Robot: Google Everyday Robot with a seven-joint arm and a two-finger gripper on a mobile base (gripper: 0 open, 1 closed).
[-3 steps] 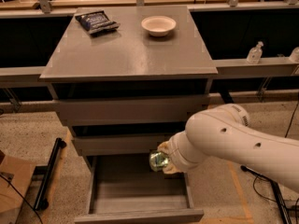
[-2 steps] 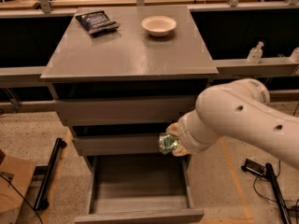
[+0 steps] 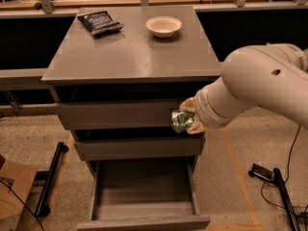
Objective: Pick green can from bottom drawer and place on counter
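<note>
Far to the left of the fingers and lower down, a black bar (image 3: 52, 178) lay on the speckled floor beside the cabinet. Up and to the left of the fingers, the dark blue snack bag (image 3: 100, 22) rested on the back left part of the counter (image 3: 130, 57). Below the fingers and to their left, the bottom drawer (image 3: 144, 222) stood pulled out, its grey tray open to view. The 2 upper drawers (image 3: 115, 115) were closed.

Above the fingers and slightly left, the white bowl (image 3: 164, 26) sat on the back of the counter, well apart from the bag.

The green can (image 3: 179, 121) hung in the air in front of the right end of the top drawer's panel, below the counter's edge and well above the open drawer. The gripper (image 3: 186, 117) held it, with its tan fingers (image 3: 188, 104) clamped above and below the can. To the right of the fingers, the thick white arm (image 3: 260, 85) ran up and away to the frame's edge. Low on the right, black cables (image 3: 269, 177) lay on the floor.
</note>
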